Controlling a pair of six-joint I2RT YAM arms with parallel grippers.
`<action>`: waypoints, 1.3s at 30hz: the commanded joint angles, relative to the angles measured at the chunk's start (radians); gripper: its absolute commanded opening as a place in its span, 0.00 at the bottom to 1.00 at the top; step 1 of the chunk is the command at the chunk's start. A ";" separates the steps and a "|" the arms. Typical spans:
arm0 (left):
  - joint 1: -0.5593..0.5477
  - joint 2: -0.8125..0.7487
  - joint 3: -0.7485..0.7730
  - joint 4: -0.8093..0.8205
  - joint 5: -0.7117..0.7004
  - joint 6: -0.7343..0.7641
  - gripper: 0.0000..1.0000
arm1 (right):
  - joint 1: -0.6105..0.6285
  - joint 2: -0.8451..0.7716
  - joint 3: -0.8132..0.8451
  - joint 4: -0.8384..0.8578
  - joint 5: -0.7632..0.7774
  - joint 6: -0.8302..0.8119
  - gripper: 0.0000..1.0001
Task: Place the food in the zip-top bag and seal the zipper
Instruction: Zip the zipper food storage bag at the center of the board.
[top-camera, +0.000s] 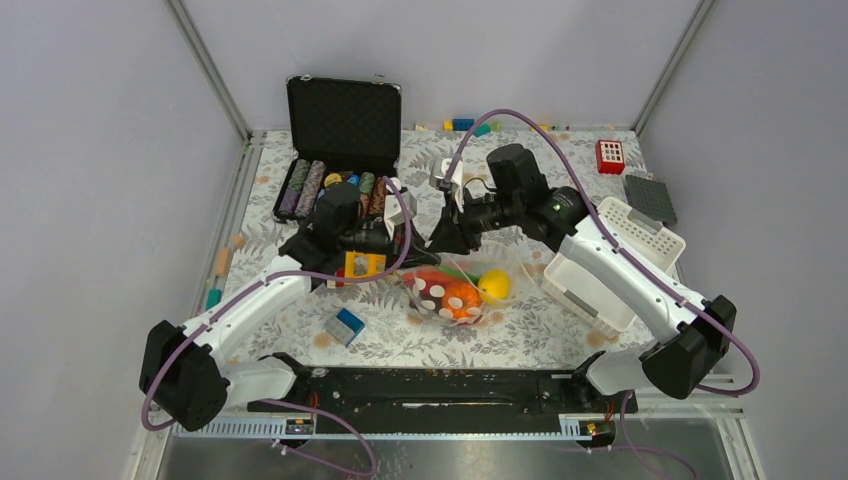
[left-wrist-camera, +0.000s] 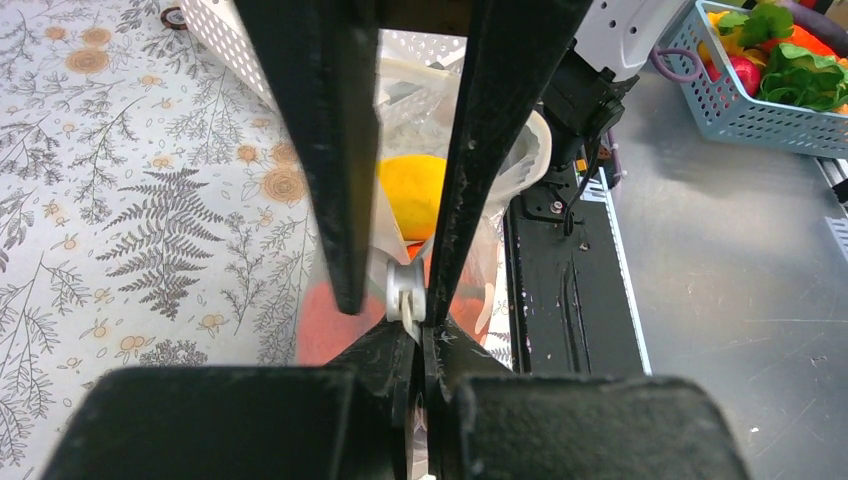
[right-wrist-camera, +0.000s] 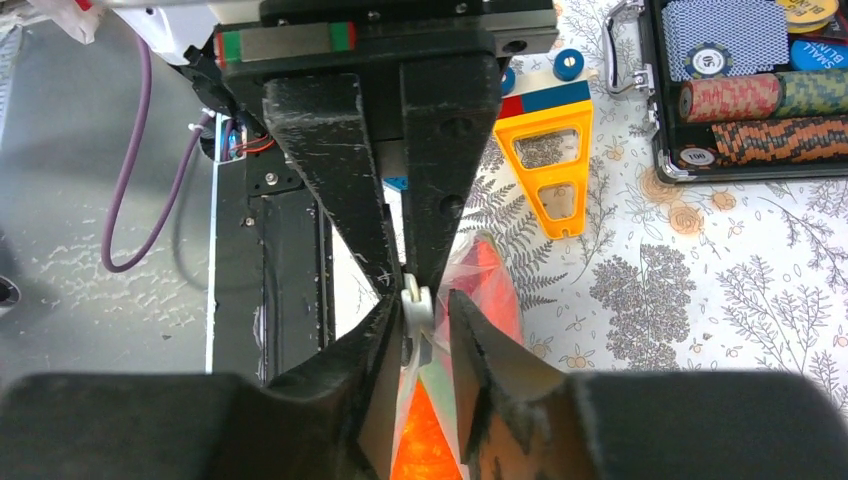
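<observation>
Item: zip-top bag (top-camera: 431, 293). Thin, floppy, slick film, light food (top-camera: 463, 299) inside. We grip stiffer zipper (left-wrist-camera: 405, 290) strip only. Only left gripper clamped onto it, right gripper open.

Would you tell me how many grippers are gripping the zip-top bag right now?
1. The left gripper is shut on the zip-top bag at its edge, and the right gripper is open at the same edge just beside it.

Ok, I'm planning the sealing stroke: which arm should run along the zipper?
Right, probably. Only the left claw pinches the zipper; the left claw sits at the bag's left end, a good anchor, the right claw nearer its middle.
</observation>
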 joint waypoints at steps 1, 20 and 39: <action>-0.002 -0.030 0.011 0.079 0.063 0.005 0.00 | 0.031 0.013 0.017 0.018 -0.020 0.003 0.25; -0.002 -0.108 -0.099 0.218 -0.039 -0.156 0.00 | 0.022 -0.067 -0.080 -0.141 0.125 -0.155 0.00; -0.002 -0.152 -0.117 0.166 0.043 -0.068 0.47 | 0.013 -0.091 -0.066 0.128 -0.047 0.096 0.00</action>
